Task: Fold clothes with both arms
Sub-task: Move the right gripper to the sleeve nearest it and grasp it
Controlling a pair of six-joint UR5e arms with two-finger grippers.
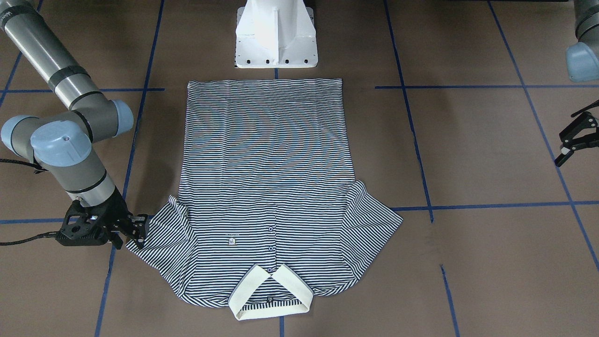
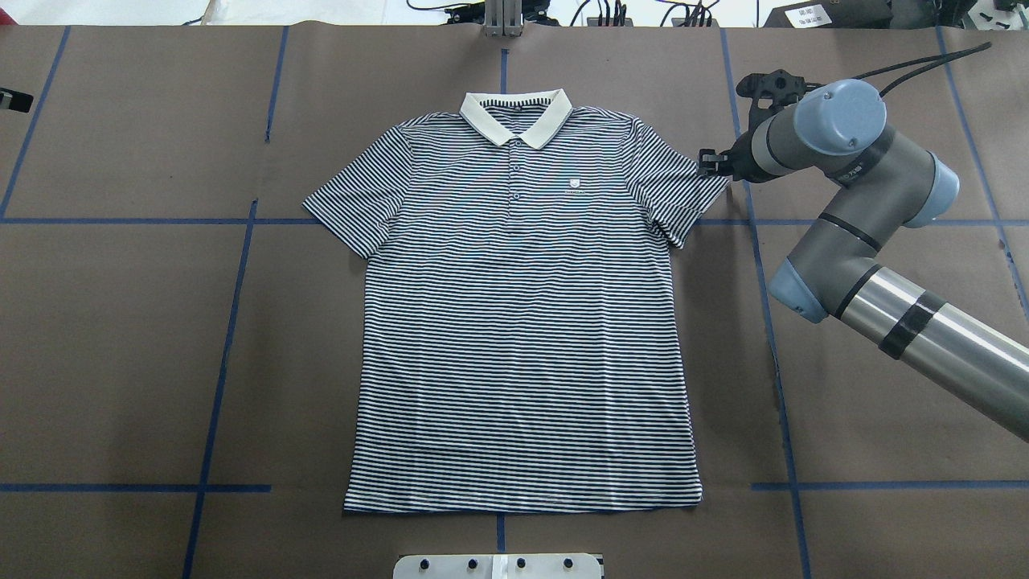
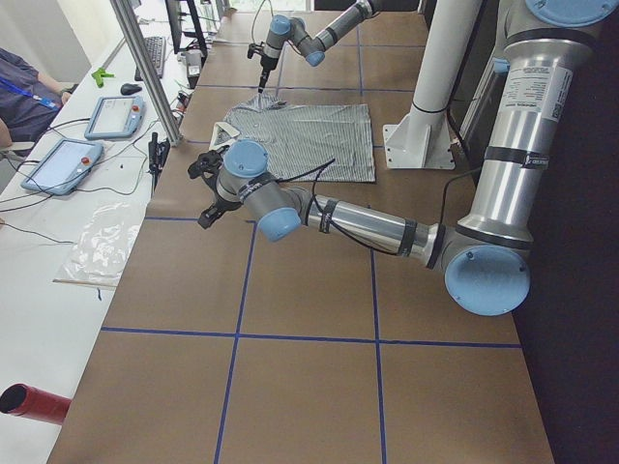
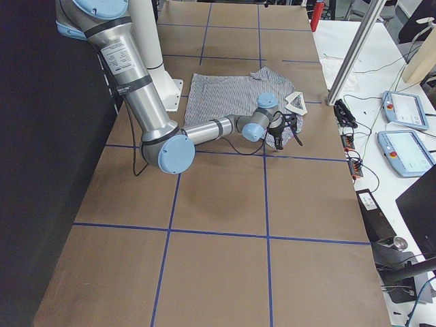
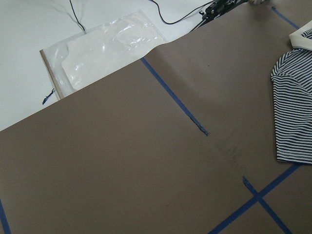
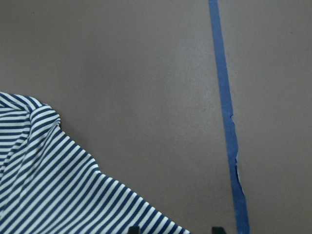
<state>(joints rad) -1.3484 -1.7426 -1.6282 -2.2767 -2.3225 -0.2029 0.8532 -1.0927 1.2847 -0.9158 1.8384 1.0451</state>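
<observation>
In the front-facing view we see the striped polo shirt [image 1: 266,178] lying flat and face up on the brown table [image 1: 491,154], its hem near the white pedestal base [image 1: 276,42] and its cream collar [image 1: 271,295] at the near end. The right gripper [image 1: 135,231] sits low at the tip of one sleeve [image 1: 161,238], touching its edge. The left gripper [image 1: 568,140] hangs well apart from the shirt, its fingers spread. From overhead, we find the shirt centred on the table, with the right gripper [image 2: 711,163] just at the sleeve's outer corner. In the left-side view the near arm's gripper [image 3: 208,188] hovers over bare table beside the shirt. In the right-side view the near arm reaches across to the sleeve, and the hand's details are too small for us to read. The left wrist camera shows the other sleeve [image 5: 292,107] off to one side, a blue tape line [image 5: 180,102] and a clear plastic bag [image 5: 107,48]. In the right wrist camera we see two fingertips [image 6: 132,229] set apart, closing, with the sleeve's hem reaching between them.
</observation>
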